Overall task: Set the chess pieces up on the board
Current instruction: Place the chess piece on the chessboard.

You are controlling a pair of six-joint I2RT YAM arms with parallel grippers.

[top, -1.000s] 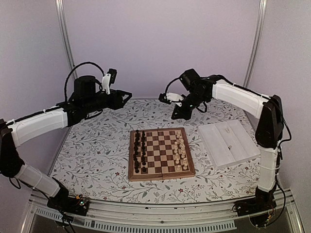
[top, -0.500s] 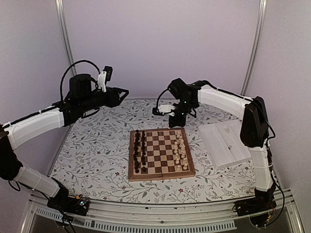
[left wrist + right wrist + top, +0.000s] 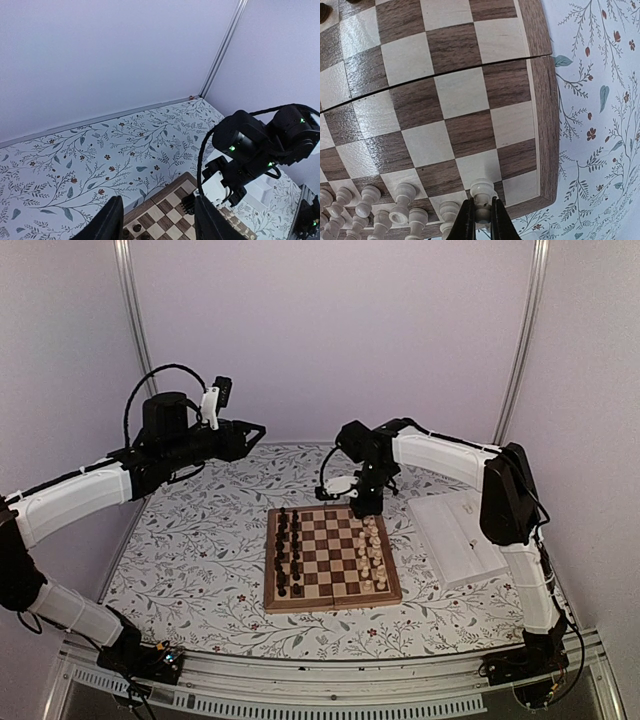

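Observation:
The board (image 3: 331, 606) lies mid-table, with dark pieces (image 3: 288, 550) along its left side and cream chess pieces (image 3: 371, 552) along its right side. My right gripper (image 3: 360, 508) is low over the board's far right corner. In the right wrist view it (image 3: 481, 212) is shut on a cream pawn-like piece (image 3: 483, 191), close by the board's rim (image 3: 543, 125) and beside other cream pieces (image 3: 402, 197). My left gripper (image 3: 258, 435) is open and empty, high above the table behind the board; its fingers (image 3: 111, 220) frame the board's far edge (image 3: 165, 207).
A white ridged tray (image 3: 465, 530) lies to the right of the board. The flowered tablecloth (image 3: 190, 540) covers the table. The right arm (image 3: 250, 150) shows in the left wrist view, above the board. Metal frame posts stand at the back corners.
My right gripper has moved down to the board's far right corner. The left arm has barely moved.

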